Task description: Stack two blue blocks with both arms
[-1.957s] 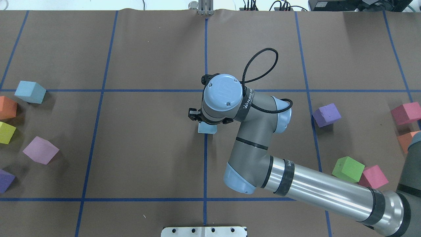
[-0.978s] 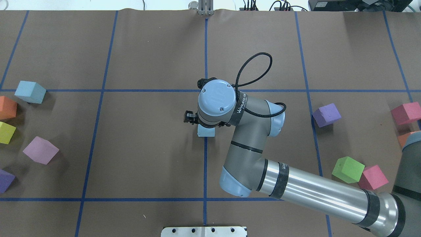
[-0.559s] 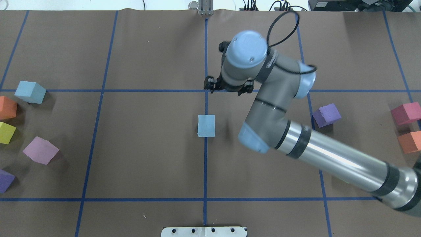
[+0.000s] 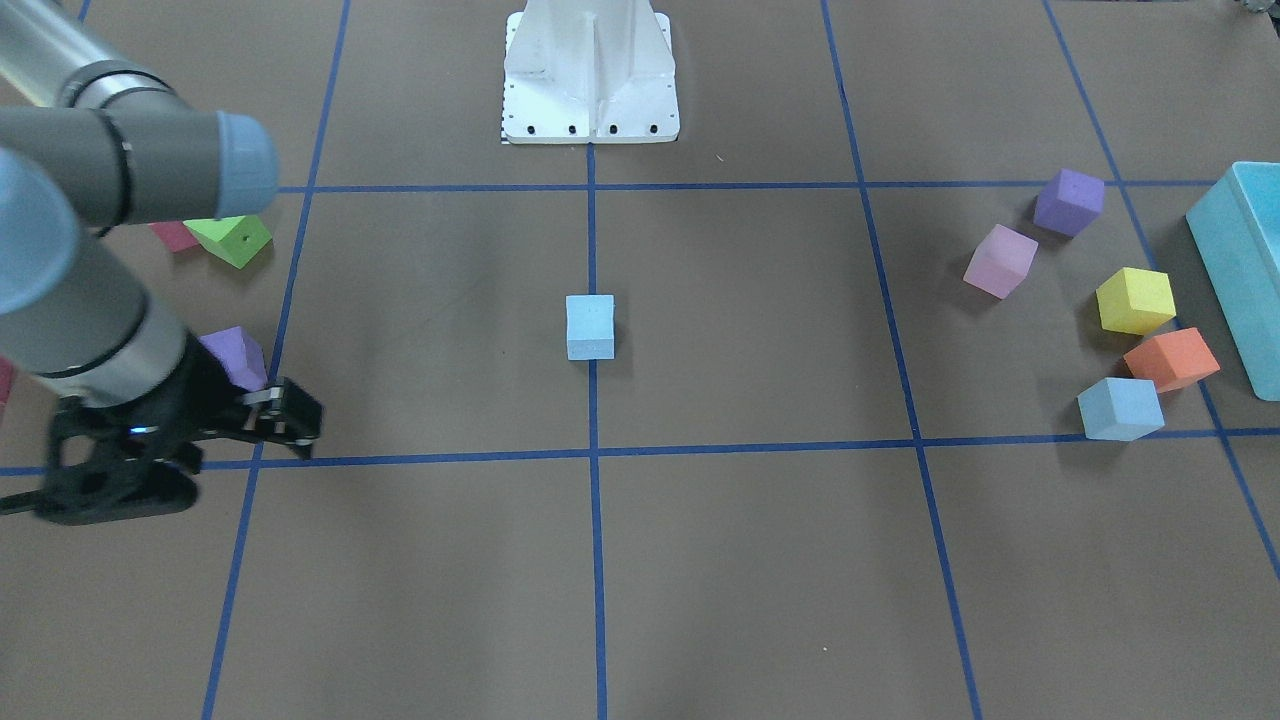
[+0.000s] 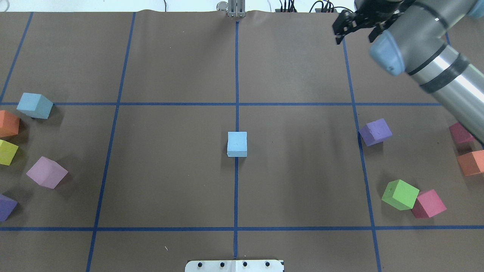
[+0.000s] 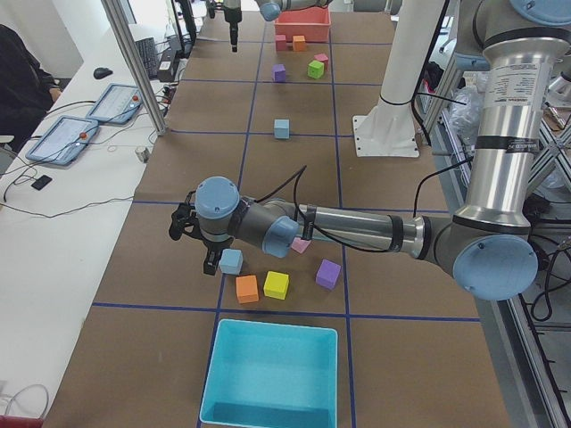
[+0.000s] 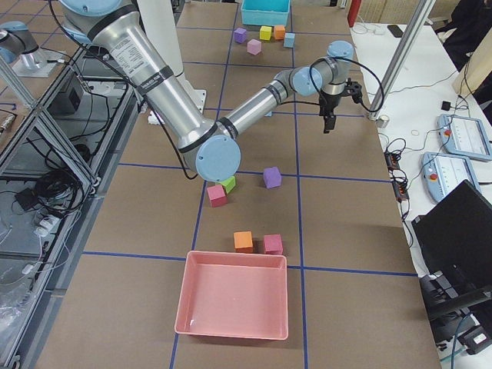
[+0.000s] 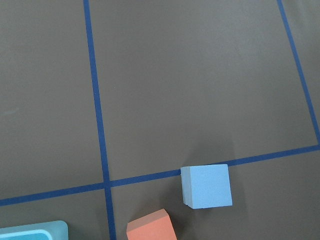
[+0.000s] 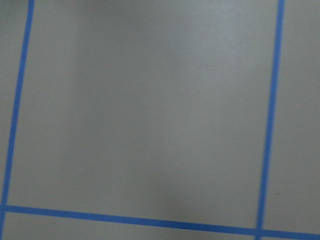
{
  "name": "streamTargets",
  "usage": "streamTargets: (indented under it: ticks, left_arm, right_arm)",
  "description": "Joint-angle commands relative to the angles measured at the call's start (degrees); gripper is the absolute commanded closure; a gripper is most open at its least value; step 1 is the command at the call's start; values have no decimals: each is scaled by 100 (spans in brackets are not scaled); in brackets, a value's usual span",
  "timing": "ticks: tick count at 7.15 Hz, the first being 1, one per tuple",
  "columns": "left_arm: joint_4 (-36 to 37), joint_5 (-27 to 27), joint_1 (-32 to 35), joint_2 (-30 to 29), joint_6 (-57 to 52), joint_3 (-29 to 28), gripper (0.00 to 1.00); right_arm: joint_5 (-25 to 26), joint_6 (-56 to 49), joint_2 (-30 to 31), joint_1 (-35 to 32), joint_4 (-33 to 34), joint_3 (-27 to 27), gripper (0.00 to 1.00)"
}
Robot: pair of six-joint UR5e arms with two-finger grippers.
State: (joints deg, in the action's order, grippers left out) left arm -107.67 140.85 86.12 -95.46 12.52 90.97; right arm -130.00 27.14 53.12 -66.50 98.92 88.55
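One blue block [image 5: 237, 144] stands alone on the centre line of the table; it also shows in the front view [image 4: 589, 326]. The second blue block [image 5: 34, 105] sits at the far left beside an orange cube, and it shows in the left wrist view [image 8: 206, 186]. My right gripper [image 5: 353, 32] is open and empty, raised over the far right of the table, well away from both blocks. My left gripper [image 6: 203, 250] shows only in the exterior left view, hovering high above the second blue block [image 6: 231, 260]; I cannot tell whether it is open or shut.
Orange [image 5: 7, 123], yellow [image 5: 6, 152], lilac [image 5: 47, 172] and purple cubes lie at the left. Purple [image 5: 375, 132], green [image 5: 400, 194], pink [image 5: 428, 204] and orange cubes lie at the right. A teal bin [image 4: 1240, 270] stands past the left cubes, a pink bin [image 7: 231, 296] past the right ones.
My right gripper let go of the blue block at the table's centre, rose, and swung away to the far right. The block stays where it was set down.
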Motion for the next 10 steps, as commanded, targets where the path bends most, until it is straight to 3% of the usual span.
streamTargets:
  ticks: [1,2,4,7,10]
  left_arm:
    - [27,-382,-488,-367,660,-88,2]
    - [27,-453,-804,-490,829,-245,2]
    - [-26,-752,-1376,-948,1182,-842,2]
    - [-87,-875,-1589,-1054,1121,-1334,2]
    - [-211,-1086,-1738,-975,1129,-1503,2]
  right_arm:
    - [-437,-1862,549,-1168,939,284,0]
    - [-447,-2714,533,-1598,1606,329,0]
    - [-359,-4218,1030,-2399,2025,242,0]
    - [-289,-4927,1814,-3174,2052,242,0]
    - [-245,-4911,2158,-3369,2026,381,0]
